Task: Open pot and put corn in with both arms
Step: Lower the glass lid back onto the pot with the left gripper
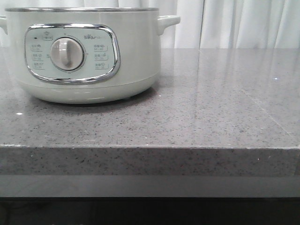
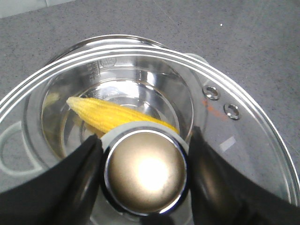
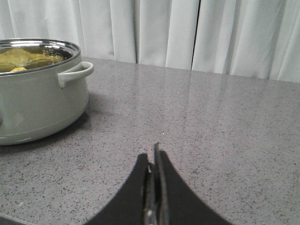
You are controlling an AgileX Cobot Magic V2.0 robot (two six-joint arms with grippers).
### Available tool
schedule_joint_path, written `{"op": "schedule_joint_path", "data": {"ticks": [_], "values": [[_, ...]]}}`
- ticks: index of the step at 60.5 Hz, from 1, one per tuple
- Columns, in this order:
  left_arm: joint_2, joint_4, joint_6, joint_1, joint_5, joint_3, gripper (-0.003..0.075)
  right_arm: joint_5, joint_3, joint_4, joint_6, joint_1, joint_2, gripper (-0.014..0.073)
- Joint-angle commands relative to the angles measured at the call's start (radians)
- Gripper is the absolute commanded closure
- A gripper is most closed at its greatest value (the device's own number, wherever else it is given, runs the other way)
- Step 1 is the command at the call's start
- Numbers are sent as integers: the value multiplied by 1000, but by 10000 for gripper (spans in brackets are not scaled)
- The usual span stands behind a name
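Note:
The pale grey-green pot (image 1: pixel 136 56) stands at the counter's left, its dial facing me. In the left wrist view my left gripper (image 2: pixel 145 138) is shut on the chrome knob (image 2: pixel 145 176) of the glass lid (image 2: pixel 243 136) and holds the lid over the pot's steel bowl (image 2: pixel 176 86). The yellow corn (image 2: pixel 108 115) lies inside the bowl, seen through the glass. My right gripper (image 3: pixel 153 157) is shut and empty, low over the counter to the right of the pot (image 3: pixel 37 103). Neither gripper shows in the front view.
The grey speckled counter (image 1: pixel 211 103) runs from the pot to the right, with its front edge (image 1: pixel 150 147) near me. White curtains (image 3: pixel 187 33) hang behind it. The pot's side handle (image 3: pixel 75 72) sticks out toward my right gripper.

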Motion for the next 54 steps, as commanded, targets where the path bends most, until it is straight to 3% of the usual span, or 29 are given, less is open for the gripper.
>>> {"op": "schedule_joint_path", "data": {"ticks": [1,20,54], "values": [[69,-32,-6,-7,-129,-112,479,-75,-23,-4,-12,-1,10,662],[351,-32,-6,-5,-124,-337,480,-73,-23,-4,-12,-1,10,662],[402,-32,-12,-1,-122,-350,479,-72,-23,-4,-12,-1,10,662]]}}
